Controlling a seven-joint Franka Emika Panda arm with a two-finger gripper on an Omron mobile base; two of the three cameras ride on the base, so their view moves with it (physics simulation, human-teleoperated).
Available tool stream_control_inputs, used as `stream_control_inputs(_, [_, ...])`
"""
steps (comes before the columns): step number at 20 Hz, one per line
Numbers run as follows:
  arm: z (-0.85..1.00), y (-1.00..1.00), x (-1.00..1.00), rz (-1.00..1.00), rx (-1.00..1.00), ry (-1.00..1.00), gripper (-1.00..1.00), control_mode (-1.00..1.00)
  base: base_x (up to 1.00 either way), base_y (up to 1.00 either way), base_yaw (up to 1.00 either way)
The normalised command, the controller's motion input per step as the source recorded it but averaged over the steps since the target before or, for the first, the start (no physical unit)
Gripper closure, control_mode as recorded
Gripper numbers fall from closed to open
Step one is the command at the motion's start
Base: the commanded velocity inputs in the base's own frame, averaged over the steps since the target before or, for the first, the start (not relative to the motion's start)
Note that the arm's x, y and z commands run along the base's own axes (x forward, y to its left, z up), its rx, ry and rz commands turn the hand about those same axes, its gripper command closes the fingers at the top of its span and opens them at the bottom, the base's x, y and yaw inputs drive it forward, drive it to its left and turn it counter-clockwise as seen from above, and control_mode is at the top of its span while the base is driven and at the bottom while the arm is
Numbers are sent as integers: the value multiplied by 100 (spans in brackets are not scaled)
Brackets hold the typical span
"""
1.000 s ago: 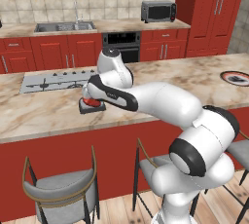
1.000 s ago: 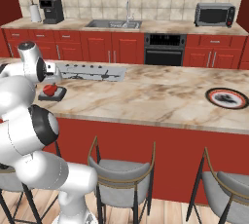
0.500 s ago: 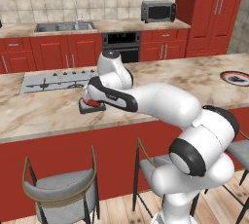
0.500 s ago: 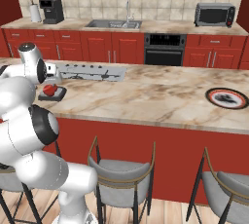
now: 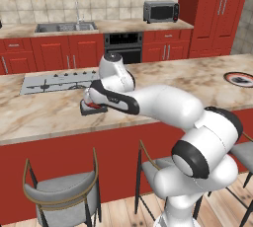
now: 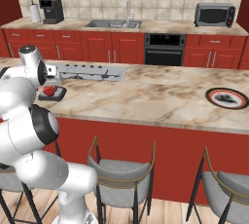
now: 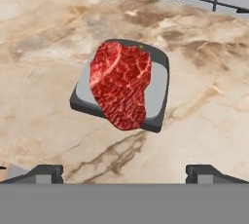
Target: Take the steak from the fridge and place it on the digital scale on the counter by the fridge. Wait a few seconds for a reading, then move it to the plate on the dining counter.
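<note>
Red steak [image 7: 122, 85] lies lengthwise across digital scale [image 7: 156, 84], apparently overhanging one edge.

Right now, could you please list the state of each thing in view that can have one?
steak: lying flat on the scale, one end overhanging its edge, not held.
digital scale: flat on the counter, loaded with the steak.
tool: open, above the steak, holding nothing.
plate: on the counter, far from the scale, without the steak.
</note>
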Motion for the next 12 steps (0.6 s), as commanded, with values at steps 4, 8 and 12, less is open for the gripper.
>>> stream_control_inputs(4, [-15,0,0,0,0,0,-100,-100,0,0,0])
stream_control_inputs(8, [-12,0,0,0,0,0,-100,-100,0,0,0])
stream_control_inputs(12, [-9,0,0,0,0,-1,-100,-100,0,0,0])
